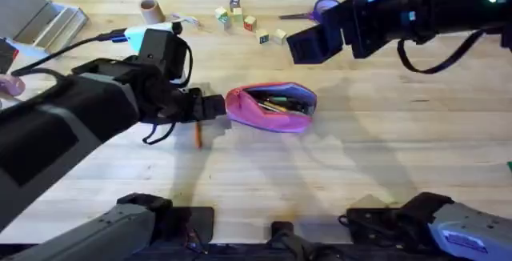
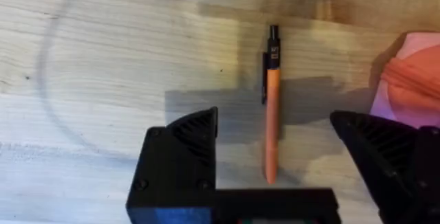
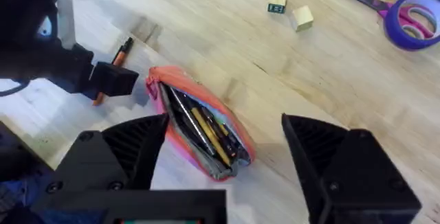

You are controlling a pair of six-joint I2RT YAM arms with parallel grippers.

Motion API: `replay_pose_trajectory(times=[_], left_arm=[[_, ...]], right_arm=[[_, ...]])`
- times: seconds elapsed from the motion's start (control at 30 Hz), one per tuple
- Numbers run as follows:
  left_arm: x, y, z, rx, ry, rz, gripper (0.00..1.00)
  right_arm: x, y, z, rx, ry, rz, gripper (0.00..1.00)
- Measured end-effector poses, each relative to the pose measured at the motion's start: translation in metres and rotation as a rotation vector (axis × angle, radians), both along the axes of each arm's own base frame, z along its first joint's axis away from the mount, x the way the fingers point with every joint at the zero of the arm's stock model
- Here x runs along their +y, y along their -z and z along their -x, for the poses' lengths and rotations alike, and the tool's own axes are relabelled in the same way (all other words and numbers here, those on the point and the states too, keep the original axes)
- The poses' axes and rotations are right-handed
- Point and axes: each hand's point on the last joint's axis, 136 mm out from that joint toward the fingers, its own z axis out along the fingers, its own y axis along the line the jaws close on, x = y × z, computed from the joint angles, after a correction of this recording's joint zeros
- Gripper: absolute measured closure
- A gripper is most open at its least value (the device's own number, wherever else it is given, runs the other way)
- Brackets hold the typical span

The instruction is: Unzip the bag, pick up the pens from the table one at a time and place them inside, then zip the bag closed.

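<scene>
Overhead view: pink pencil pouch (image 1: 272, 107) lies unzipped mid-table (image 1: 360, 173) with pens (image 1: 276, 101) inside, orange pen (image 1: 198, 136) just beside its end under the left gripper (image 1: 210, 107), right gripper (image 1: 308, 45) raised well apart. Left wrist view: left gripper (image 2: 275, 152) spread open, straddling the orange pen (image 2: 272, 124), untouched; step in hand judged pen pickup, next calling for descent and closing. Right wrist view: right gripper (image 3: 223, 145) open and empty above the pouch (image 3: 199, 131).

Left arm extended from the lower-left base toward the table's middle, its gripper (image 1: 210, 107) lowered close to the surface with the black fingers (image 2: 184, 157) spread wide. Right arm reached across the upper right, raised well above the surface, its gripper (image 3: 223, 159) likewise spread and holding nothing.
</scene>
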Motion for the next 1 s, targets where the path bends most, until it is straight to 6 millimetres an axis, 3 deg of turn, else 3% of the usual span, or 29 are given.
replay_pose_trajectory(times=[0.23,0.43,0.67,0.8,0.93,1.0], left_arm=[[-0.001,-0.001,-0.012,-0.041,-0.002,0.0,0.006],[0.0,0.015,-0.012,0.01,-0.002,-0.013,0.022],[0.003,0.016,-0.016,0.003,-0.006,-0.03,0.417],[0.002,0.016,-0.017,-0.001,-0.005,-0.025,0.772],[0.0,0.015,-0.019,-0.009,-0.006,-0.019,0.931],[0.001,0.014,-0.02,-0.01,-0.004,-0.021,0.948]], right_arm=[[0.0,0.0,0.0,0.001,0.001,-0.001,0.003],[0.0,0.0,0.0,0.001,0.002,-0.001,0.004],[0.0,0.0,0.0,0.001,0.002,-0.001,0.003],[0.0,0.0,0.0,0.001,0.002,-0.001,0.003],[0.0,0.0,0.0,0.001,0.002,-0.001,0.003],[0.0,0.0,0.0,0.001,0.002,-0.001,0.003]])
